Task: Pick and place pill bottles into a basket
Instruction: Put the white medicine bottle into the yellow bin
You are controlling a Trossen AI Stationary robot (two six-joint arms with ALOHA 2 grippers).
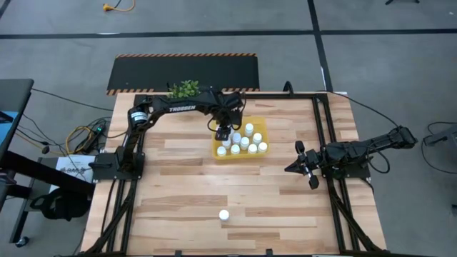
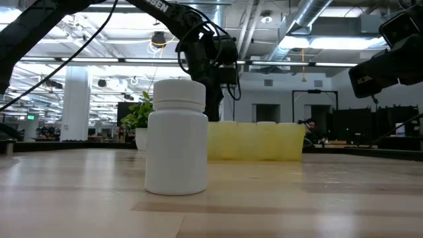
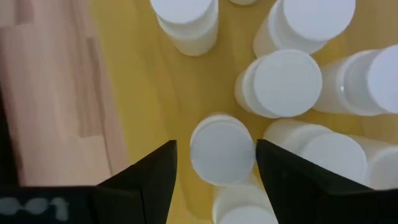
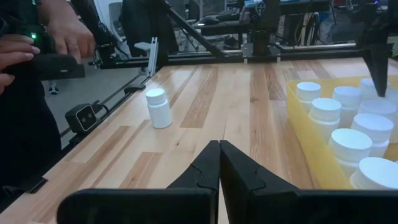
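This is a robotics lab in an open industrial hall. Exposed ducts (image 2: pixel 310 26) and strip lights run under the ceiling, the floor (image 1: pixel 400 64) is grey concrete, and a hazard-striped black mat (image 1: pixel 184 71) lies at the counter's (image 1: pixel 186 200) twelve o'clock. Loose cables (image 1: pixel 78 135) trail at nine o'clock, and a person (image 4: pixel 25 93) stands beside the rig's frame.

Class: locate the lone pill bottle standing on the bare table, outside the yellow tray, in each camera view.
High view: lone pill bottle, near front edge.
Low view: large, foreground.
Left wrist view: not in it.
Right wrist view: left of centre.
Shared landmark: yellow tray.
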